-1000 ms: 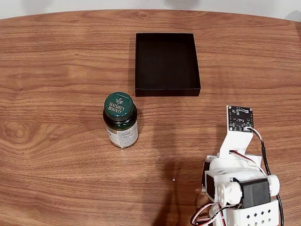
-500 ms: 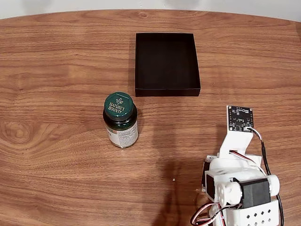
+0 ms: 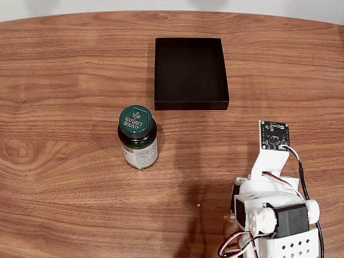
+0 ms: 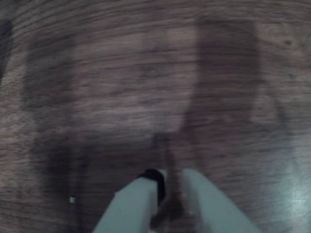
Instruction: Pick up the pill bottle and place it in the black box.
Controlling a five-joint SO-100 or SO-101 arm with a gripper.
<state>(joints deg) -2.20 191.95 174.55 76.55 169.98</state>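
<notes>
One pill bottle [image 3: 138, 136] upright; one black box [image 3: 191, 72] apart.

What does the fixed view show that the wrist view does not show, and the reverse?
The fixed view alone shows the pill bottle standing upright on the table, the black box apart from it and with nothing in it, and the arm's white body at the lower right. The wrist view alone shows the tool from close, its two pale fingers nearly together above bare wood, with nothing between them; the picture is blurred. Both views share the wooden tabletop.
</notes>
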